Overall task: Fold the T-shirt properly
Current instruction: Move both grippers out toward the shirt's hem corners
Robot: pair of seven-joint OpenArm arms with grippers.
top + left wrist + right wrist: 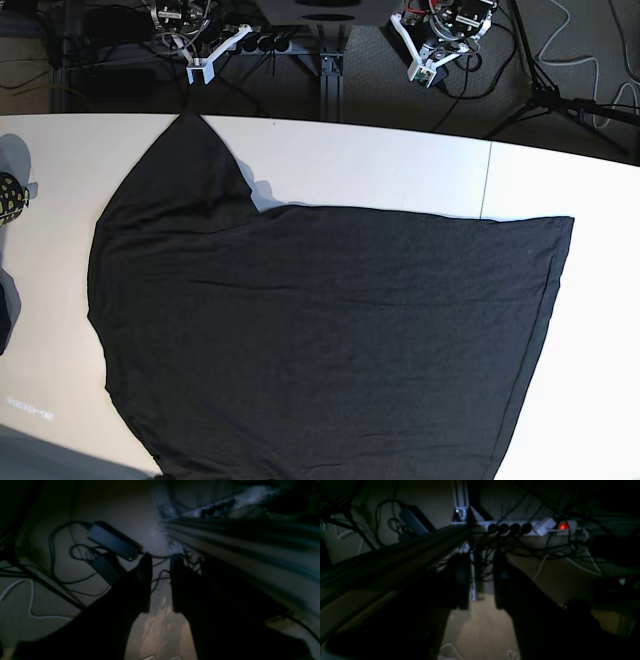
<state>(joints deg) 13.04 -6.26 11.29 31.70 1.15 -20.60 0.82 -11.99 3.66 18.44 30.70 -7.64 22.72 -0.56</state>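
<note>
The black T-shirt [330, 340] lies spread flat on the white table [400, 170], with one sleeve pointing to the far left corner. No print shows on its upper face. It runs off the near edge of the base view. My left gripper [161, 556] is open and empty, hanging past the table's far edge over the floor; it also shows in the base view [425, 62]. My right gripper [480, 557] is open and empty too, likewise behind the far edge, and shows in the base view [208, 62]. Neither touches the shirt.
Behind the table, an aluminium frame post [330, 80], a power strip [527, 527], a power adapter [112, 541] and several cables lie on the floor. A tripod leg [545, 95] stands at the back right. A dotted object [8, 195] sits at the table's left edge.
</note>
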